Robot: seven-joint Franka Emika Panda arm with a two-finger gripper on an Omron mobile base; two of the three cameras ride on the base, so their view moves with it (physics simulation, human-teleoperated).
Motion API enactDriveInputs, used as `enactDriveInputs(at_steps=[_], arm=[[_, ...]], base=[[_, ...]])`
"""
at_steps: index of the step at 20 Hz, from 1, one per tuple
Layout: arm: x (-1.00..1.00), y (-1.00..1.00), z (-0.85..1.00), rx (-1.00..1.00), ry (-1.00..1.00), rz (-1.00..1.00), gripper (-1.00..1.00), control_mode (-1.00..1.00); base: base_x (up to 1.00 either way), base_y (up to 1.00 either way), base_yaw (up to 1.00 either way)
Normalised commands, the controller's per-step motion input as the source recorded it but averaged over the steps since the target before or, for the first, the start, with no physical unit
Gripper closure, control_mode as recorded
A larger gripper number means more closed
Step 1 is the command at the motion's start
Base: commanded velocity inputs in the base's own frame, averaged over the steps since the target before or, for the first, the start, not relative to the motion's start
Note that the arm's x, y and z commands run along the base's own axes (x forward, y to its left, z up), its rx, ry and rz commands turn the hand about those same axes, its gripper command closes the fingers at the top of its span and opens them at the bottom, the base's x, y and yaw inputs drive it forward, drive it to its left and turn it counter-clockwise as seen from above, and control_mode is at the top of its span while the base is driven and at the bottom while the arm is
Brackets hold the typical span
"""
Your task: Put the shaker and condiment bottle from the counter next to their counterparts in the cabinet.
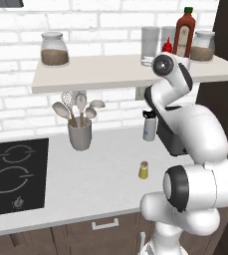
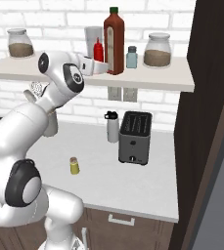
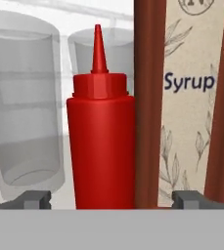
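- Standing on the cabinet, the condiment bottle sits between the spread fingers of the end effector, hard against the tall syrup bottle.
- Withdrawing crookedly could drag a finger against it, toppling it into the drinking glasses.
- The shaker waits on the surface.

Condiment bottle tight against syrup bottle, glasses close on its other side.
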Motion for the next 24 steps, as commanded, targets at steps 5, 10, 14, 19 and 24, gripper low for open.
enactDriveInputs(at_steps=[5, 10, 14, 19, 24], arm=[[-0.37, 0.02, 0.00, 0.00, -0.02, 0.00, -1.00, -1.00], [-0.51, 0.11, 0.00, 0.00, -0.04, 0.00, -1.00, -1.00], [-0.54, 0.10, 0.00, 0.00, -0.02, 0.00, -1.00, -1.00], [-0.63, 0.12, 0.00, 0.00, -0.02, 0.00, -1.00, -1.00], [-0.82, 0.12, 0.00, 0.00, -0.06, 0.00, -1.00, -1.00]], base=[[0.00, 0.00, 0.00], [0.00, 0.00, 0.00], [0.00, 0.00, 0.00], [0.00, 0.00, 0.00], [0.00, 0.00, 0.00]])
